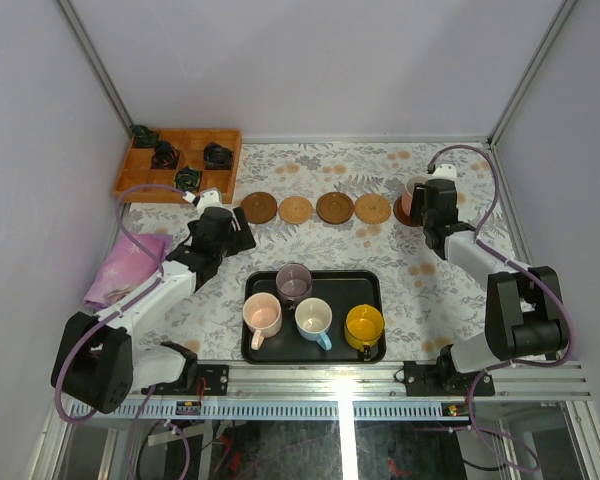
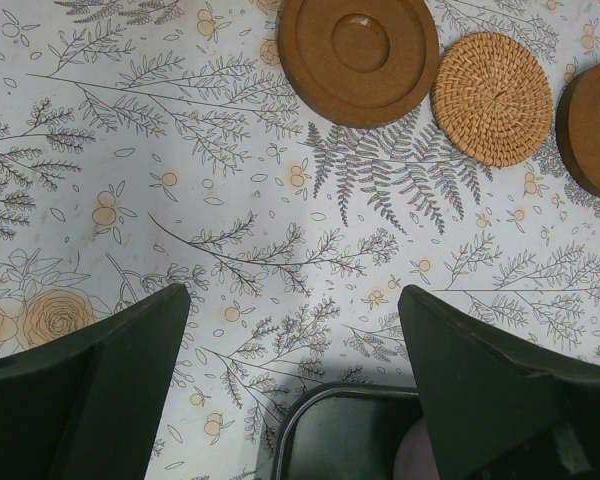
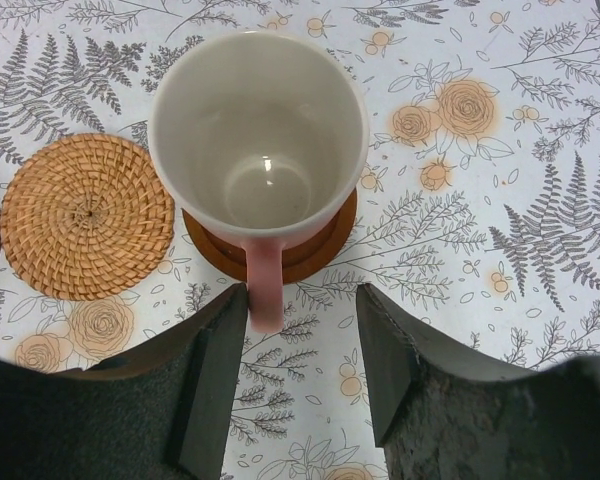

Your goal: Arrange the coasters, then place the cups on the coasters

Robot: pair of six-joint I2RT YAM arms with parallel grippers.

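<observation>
row of coasters (image 1: 334, 207) on floral table (image 1: 435, 290), salmon-pink cup (image 1: 411, 193) on the rightmost, four cups (image 1: 313, 318) on black tray (image 1: 360, 287)

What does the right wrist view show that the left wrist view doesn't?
Right wrist only: the salmon-pink cup standing on a dark coaster, a woven coaster beside it. Left wrist only: a bare wooden coaster, a second woven coaster, the black tray's corner. Both: the floral table cover, and an open, empty hand in front, right hand and left hand respectively.
</observation>
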